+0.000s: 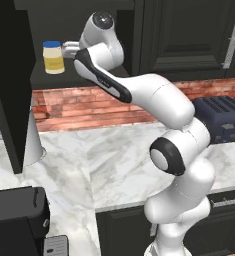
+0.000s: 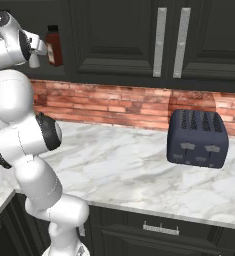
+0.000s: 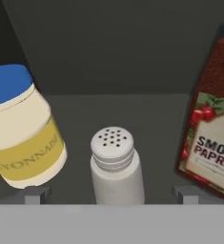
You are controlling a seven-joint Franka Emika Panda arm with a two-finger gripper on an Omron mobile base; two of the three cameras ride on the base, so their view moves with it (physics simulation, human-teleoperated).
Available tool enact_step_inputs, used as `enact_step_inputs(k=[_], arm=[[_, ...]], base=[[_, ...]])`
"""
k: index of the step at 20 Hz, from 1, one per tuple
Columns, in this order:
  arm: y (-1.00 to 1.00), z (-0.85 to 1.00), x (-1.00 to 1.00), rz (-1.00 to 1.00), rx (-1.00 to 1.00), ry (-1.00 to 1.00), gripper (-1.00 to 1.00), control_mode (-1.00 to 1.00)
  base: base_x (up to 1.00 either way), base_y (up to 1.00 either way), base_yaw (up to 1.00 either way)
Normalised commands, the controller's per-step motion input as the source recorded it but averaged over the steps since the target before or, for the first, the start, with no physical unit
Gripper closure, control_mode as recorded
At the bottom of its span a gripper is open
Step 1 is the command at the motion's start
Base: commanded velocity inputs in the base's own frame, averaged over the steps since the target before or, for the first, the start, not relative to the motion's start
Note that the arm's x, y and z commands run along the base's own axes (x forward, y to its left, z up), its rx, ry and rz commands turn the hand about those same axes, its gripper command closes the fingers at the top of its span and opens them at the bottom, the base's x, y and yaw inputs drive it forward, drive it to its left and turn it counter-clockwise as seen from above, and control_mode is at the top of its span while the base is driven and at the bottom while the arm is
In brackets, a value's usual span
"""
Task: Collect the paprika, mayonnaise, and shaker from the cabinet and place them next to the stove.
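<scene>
Beyond the gripper's (image 3: 111, 194) two finger tips sits the shaker (image 3: 114, 164), upright on the cabinet (image 2: 114, 35) shelf. Jaws are spread wide, so nothing's pinched. Looking through the hand view, the mayonnaise (image 3: 24, 131) stands just beside the shaker on one side, blue lid up, and the paprika (image 3: 213, 124) stands on the other side, label facing the camera, partly cut off at the frame edge. Back out a bit: from the base cameras the arm is stretched up into the dark shelf recess. Below that there's a brick backsplash (image 2: 139, 107), then a marble counter (image 1: 114, 160) with a dark toaster (image 2: 197, 137) standing well off to the right.
</scene>
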Motion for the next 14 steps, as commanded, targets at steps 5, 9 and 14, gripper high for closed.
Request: enact_step_inputs(k=[5, 9, 14], arm=[[0.01, 0.00, 0.07, 0.00, 0.00, 0.01, -1.00, -1.00], [0.00, 0.00, 0.01, 0.00, 0.00, 0.00, -1.00, -1.00], [0.00, 0.00, 0.03, 0.00, 0.00, 0.01, -1.00, -1.00]], base=[[0.00, 0.00, 0.00], [0.00, 0.00, 0.00], [0.00, 0.00, 0.00]])
